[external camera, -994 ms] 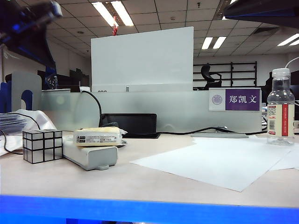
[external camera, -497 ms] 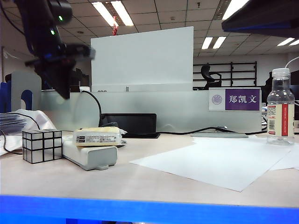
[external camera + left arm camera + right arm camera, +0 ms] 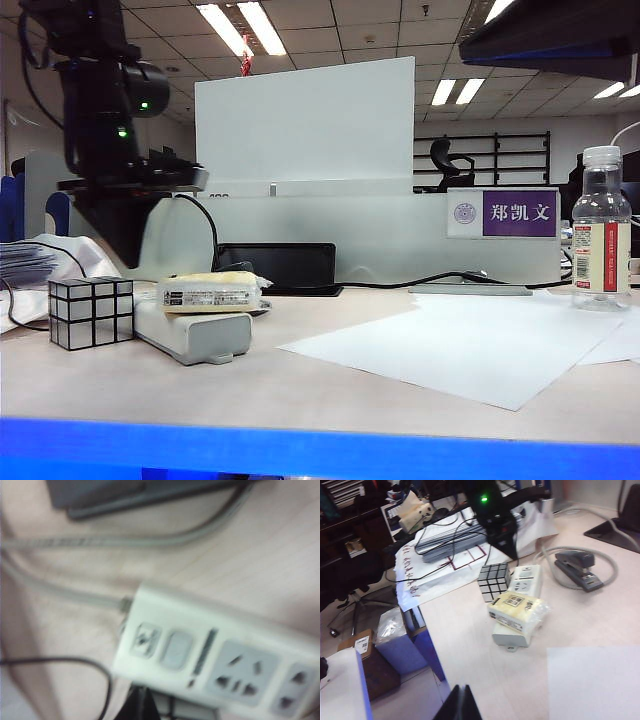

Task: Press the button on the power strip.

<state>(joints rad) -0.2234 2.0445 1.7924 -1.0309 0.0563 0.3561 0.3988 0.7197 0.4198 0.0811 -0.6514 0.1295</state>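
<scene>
The power strip [image 3: 190, 330] lies on the left part of the worktop [image 3: 330, 390], with a silver mirrored cube [image 3: 91, 312] just beside it and a yellowish wrapped packet [image 3: 212, 292] resting on top of its middle part. In the left wrist view the power strip [image 3: 210, 660] shows its cord end, where the button [image 3: 176, 650] sits between a small square port and the first socket, and this end is not covered by the packet.

The left pincer [image 3: 125, 235] hangs above the far end of the strip, clearly apart from it. In the right wrist view the left pincer [image 3: 507, 542] points down, over the cord end, with its dark fingers close together as a narrow tip, but I cannot tell for sure if they are fully closed. In the left wrist view only a blurred dark tip shows at the picture edge.

The right pincer [image 3: 460, 705] is high over the near edge of the worktop, well apart from the strip. Only a dark tip of it shows, and it is shut.

In my judgement the press is not yet done: nothing touches the button. The approach seems almost complete. What is left is to lower the left tip onto the button, push it, and then lift away
</scene>
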